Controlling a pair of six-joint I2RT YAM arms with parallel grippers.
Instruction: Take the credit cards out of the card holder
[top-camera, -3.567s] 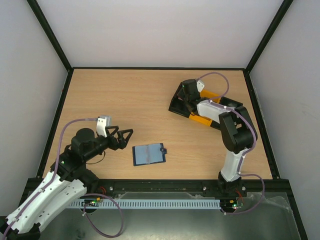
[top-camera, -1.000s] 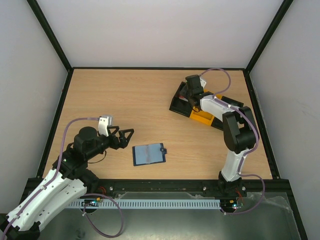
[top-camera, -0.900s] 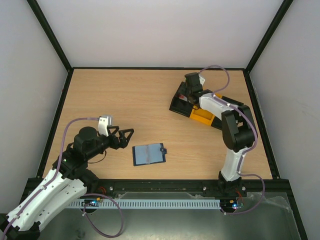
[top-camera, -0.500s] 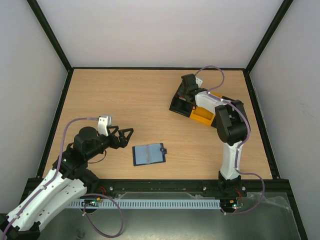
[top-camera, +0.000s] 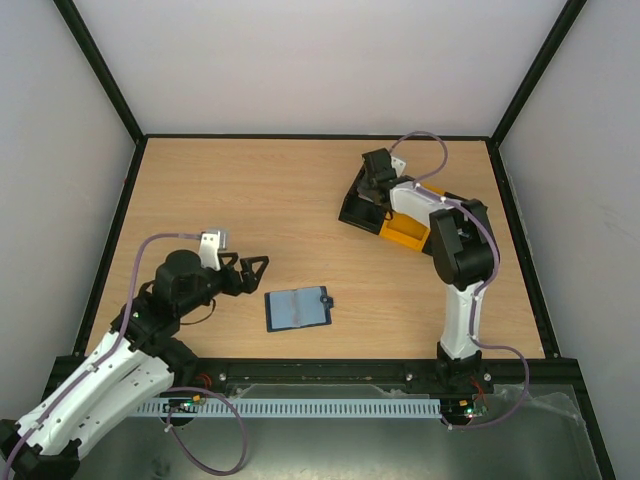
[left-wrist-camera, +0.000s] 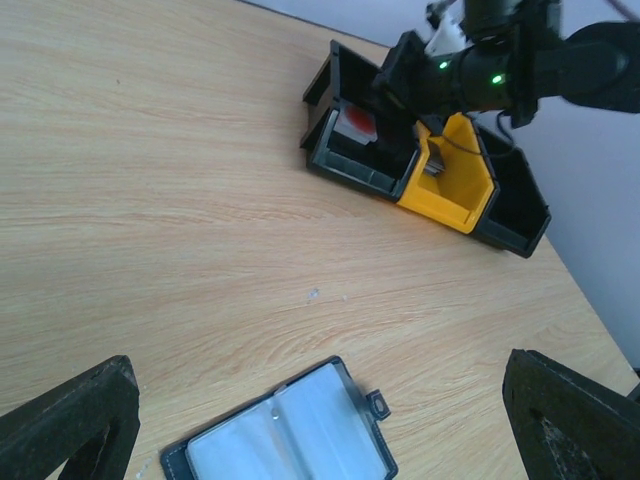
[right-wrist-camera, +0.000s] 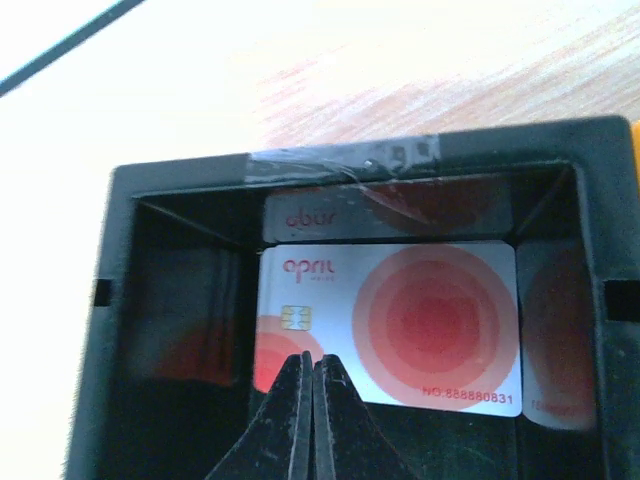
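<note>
Card holder (top-camera: 298, 309) lies opened flat on the table (top-camera: 250, 190), close to the near edge, about mid-width. Three-compartment tray (top-camera: 405, 236) sits toward the far right corner, well apart from it. One credit card (right-wrist-camera: 430, 320) lies flat in the tray's left end compartment. Right gripper (right-wrist-camera: 305, 372) is over that card. Left gripper (top-camera: 248, 274) is just left of the card holder.

Overhead view: bright, even light, faint soft shadows.
Left wrist view: sharp; left pincer fingers (left-wrist-camera: 70, 420) dark and blurred.
Right wrist view: tabletop (right-wrist-camera: 200, 100) washed out; glossy tray walls (right-wrist-camera: 190, 300) mirror the credit card (right-wrist-camera: 400, 320).
</note>
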